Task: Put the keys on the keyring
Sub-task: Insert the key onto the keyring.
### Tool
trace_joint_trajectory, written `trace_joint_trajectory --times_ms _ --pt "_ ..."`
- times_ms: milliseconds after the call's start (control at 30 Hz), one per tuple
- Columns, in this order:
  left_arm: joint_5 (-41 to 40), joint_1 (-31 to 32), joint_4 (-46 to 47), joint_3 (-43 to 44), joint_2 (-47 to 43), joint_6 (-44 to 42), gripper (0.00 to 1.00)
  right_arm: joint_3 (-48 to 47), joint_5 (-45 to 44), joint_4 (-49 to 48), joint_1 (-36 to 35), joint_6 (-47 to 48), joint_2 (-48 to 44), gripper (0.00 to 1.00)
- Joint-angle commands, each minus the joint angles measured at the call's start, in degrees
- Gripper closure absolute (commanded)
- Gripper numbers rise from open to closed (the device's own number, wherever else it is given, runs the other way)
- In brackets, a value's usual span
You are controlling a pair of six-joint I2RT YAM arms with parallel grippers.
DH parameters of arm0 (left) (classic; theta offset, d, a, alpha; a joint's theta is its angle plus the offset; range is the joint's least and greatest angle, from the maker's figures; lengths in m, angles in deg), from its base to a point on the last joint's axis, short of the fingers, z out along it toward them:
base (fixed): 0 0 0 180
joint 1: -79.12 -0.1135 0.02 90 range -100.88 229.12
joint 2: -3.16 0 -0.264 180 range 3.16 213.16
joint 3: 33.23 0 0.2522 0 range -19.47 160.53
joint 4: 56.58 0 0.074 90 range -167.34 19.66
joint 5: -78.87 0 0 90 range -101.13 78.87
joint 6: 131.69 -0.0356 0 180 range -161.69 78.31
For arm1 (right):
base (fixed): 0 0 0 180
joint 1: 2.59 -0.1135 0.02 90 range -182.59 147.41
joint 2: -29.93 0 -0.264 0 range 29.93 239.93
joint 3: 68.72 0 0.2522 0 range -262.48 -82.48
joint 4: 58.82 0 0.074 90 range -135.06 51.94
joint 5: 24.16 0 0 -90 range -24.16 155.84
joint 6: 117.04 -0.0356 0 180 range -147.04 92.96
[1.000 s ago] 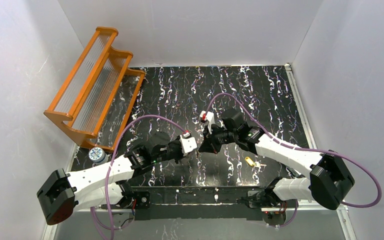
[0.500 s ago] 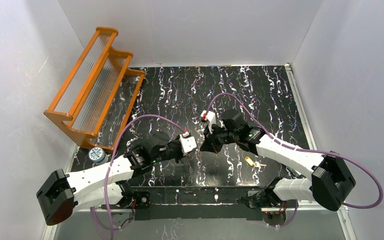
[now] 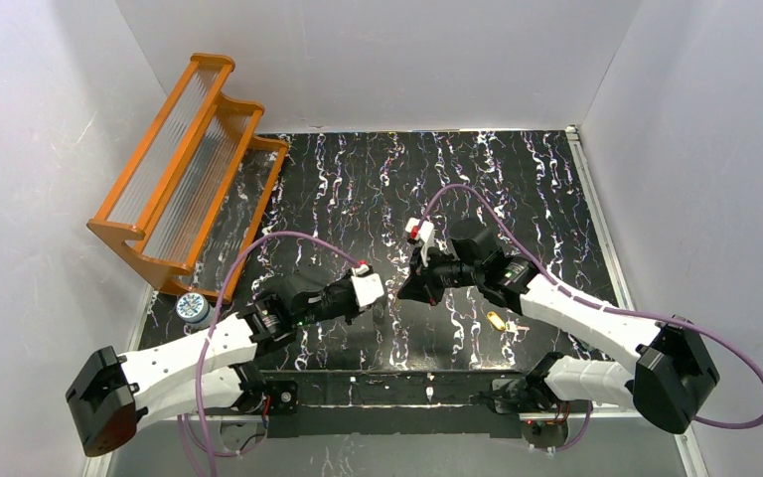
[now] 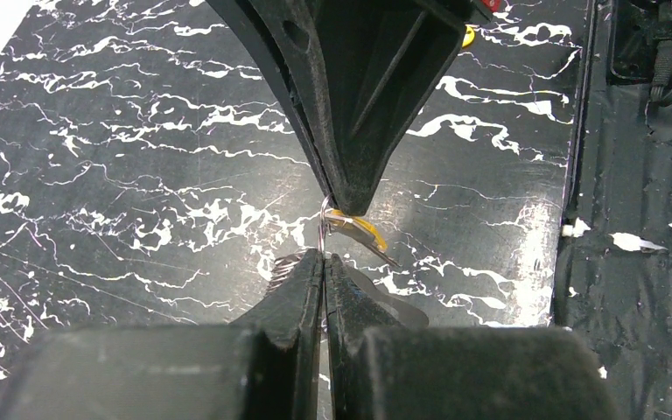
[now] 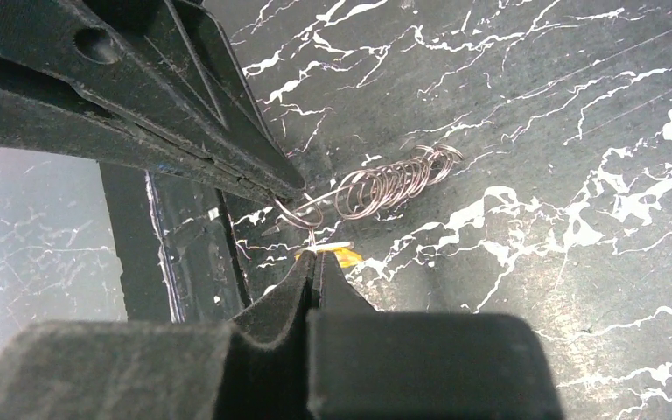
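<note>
My left gripper [image 4: 324,260] is shut on the keyring [image 4: 324,229], a thin silver wire loop. A stretched coil of wire turns [image 5: 395,182] trails from the loop. My right gripper [image 5: 317,260] is shut on a key with a yellow head [image 5: 343,255], held against the ring just below the left fingertips [image 5: 287,182]. From above, the two grippers meet tip to tip, the left [image 3: 385,302] and the right [image 3: 403,294], low over the front middle of the table. The second key [image 3: 497,320] lies on the table to the right; it also shows in the left wrist view [image 4: 468,37].
An orange rack with ribbed clear shelves [image 3: 189,169] stands at the back left. A small round patterned object [image 3: 192,307] sits by the rack's near corner. The black marbled table [image 3: 517,189] has a metal rail along its right edge and a dark strip at the front.
The left arm has risen a little. The right wrist has shifted slightly right. Both grippers stay shut and still meet at the same spot.
</note>
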Motion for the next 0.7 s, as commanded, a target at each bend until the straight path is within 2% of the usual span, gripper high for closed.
trace_joint_trajectory --times_ms 0,67,100,200,367,667 --pt "0.9 0.3 1.0 -0.6 -1.8 -1.0 1.0 0.8 0.1 -3.3 0.3 0.8 -1.7 0.99" --pt "1.0 0.3 1.2 -0.7 -2.0 -1.3 1.0 0.8 -0.1 -3.1 0.3 0.7 -1.4 0.97" --pt "0.9 0.3 1.2 -0.8 -2.2 -1.5 1.0 0.7 -0.2 -2.9 0.3 0.7 -1.3 0.93" --pt "1.1 0.3 1.7 -1.2 -2.7 -1.6 1.0 1.0 -0.2 -3.2 0.2 1.1 -1.8 0.91" --pt "1.3 0.3 2.4 -1.7 -3.7 -1.7 1.0 1.9 -1.1 -4.3 0.3 1.5 -3.5 0.73" --pt "1.4 0.3 4.0 -3.0 -4.7 -2.0 1.0 5.1 -2.2 -9.0 0.3 2.4 -9.0 0.61"
